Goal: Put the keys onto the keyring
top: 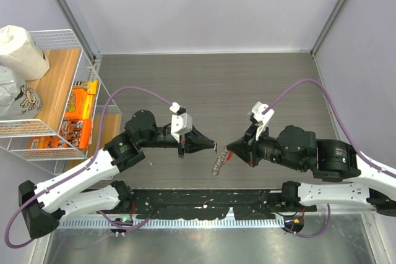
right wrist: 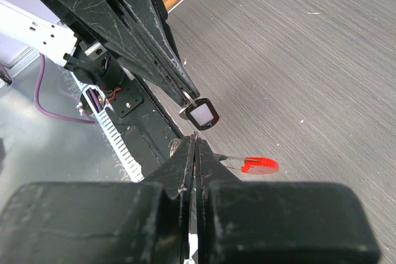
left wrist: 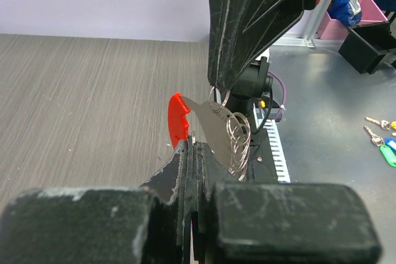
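Broad grey tabletop spreads around left gripper pinching key, facing right gripper clamping keyring.

Key left of keyring, above table

Center frame: left hand is pinching the keys; right hand is gripping the keyring, which is dangling between the tips above the desk.
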